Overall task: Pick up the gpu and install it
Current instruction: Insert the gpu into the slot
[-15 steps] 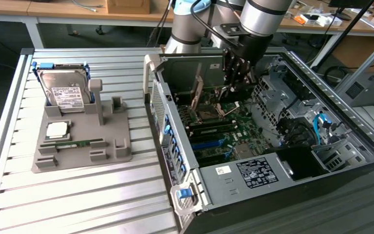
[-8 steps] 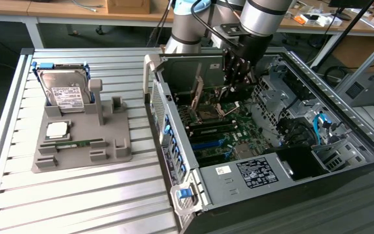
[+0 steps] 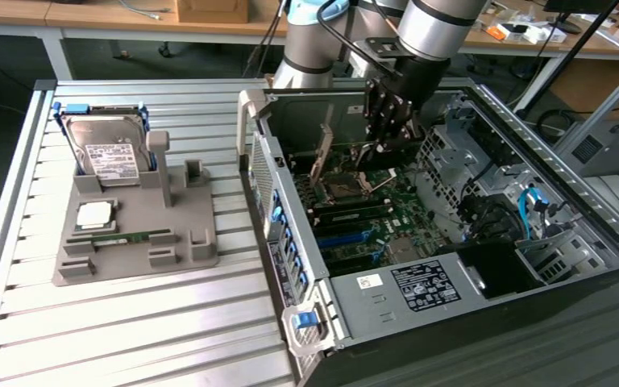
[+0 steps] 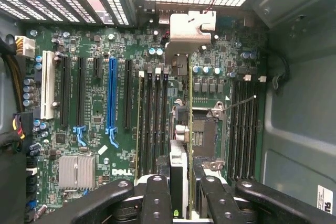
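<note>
Your gripper (image 3: 387, 147) is clamped partway closed on the gpu (image 4: 180, 145), held edge-on inside the open computer case (image 3: 600, 234), over the motherboard (image 4: 94, 114) middle, beside the CPU socket (image 4: 206, 135).

Gpu (image 4: 180, 129): thin card seen edge-on, silver bracket end far from camera, held upright inside open case (image 3: 567, 201), above motherboard (image 4: 94, 108) near CPU socket (image 4: 205, 135)

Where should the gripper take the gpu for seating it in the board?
Probably its top edge, from straight above, jaws across the flat faces, as the gripper holds the gpu now: the card stands on edge, thin, with its metal bracket end left free.
</note>
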Controlling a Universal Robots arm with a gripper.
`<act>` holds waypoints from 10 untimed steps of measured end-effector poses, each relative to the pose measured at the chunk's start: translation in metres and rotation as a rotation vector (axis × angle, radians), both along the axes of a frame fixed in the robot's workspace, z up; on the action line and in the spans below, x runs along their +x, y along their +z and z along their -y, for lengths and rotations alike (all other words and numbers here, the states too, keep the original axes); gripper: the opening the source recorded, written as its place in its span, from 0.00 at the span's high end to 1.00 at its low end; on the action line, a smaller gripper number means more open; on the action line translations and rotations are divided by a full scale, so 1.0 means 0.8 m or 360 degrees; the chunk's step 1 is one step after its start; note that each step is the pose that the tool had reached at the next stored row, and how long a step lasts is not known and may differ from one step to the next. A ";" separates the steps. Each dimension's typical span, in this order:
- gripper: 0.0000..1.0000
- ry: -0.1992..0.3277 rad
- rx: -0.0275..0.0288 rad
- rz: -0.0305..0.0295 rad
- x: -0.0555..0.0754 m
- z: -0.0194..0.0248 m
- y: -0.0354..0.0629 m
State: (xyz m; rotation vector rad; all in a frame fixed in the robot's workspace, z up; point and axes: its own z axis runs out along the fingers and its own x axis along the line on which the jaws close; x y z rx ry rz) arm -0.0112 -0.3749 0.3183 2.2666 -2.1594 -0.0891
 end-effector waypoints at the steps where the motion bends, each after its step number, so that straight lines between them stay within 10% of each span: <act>1: 0.73 0.0000 0.00000 0.00000 0.000 0.0000 0.000; 10: 0.73 0.0000 0.00000 0.00000 0.000 0.0044 0.000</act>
